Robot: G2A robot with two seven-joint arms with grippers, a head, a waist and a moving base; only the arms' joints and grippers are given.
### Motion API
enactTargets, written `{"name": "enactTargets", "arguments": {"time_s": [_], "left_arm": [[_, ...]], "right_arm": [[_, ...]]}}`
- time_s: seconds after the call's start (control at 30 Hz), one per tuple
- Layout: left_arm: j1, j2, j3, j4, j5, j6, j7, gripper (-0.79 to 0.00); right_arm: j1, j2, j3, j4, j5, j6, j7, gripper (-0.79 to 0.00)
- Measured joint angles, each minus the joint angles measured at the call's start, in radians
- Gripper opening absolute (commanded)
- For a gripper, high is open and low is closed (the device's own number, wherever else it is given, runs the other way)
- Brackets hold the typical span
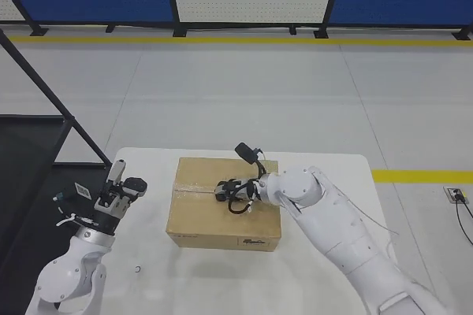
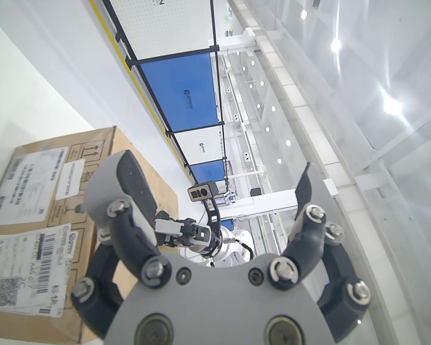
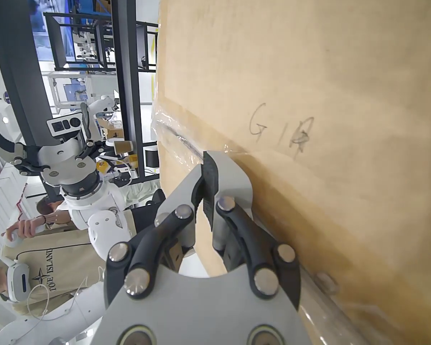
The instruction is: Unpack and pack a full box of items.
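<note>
A closed brown cardboard box with a taped middle seam stands in the middle of the white table. My right gripper lies on the box top at the seam, its fingers shut with nothing seen between them. In the right wrist view its pads rest against the cardboard beside the clear tape. My left gripper is held up off the table to the left of the box, open and empty. In its own view the box's labelled side sits beyond the spread fingers.
A black metal frame stands just left of the table. A small ring-like thing lies on the table near the left arm. Bare table runs along the front and right of the box.
</note>
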Motion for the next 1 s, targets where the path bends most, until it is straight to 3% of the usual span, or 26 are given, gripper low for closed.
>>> {"name": "enactTargets", "arguments": {"time_s": [1.0], "left_arm": [[0.106, 0.025, -0.164, -0.027, -0.1, -0.073, -0.123, 0.0]], "right_arm": [[0.14, -0.253, -0.21, 0.275, 0.127, -0.076, -0.214, -0.785]]}}
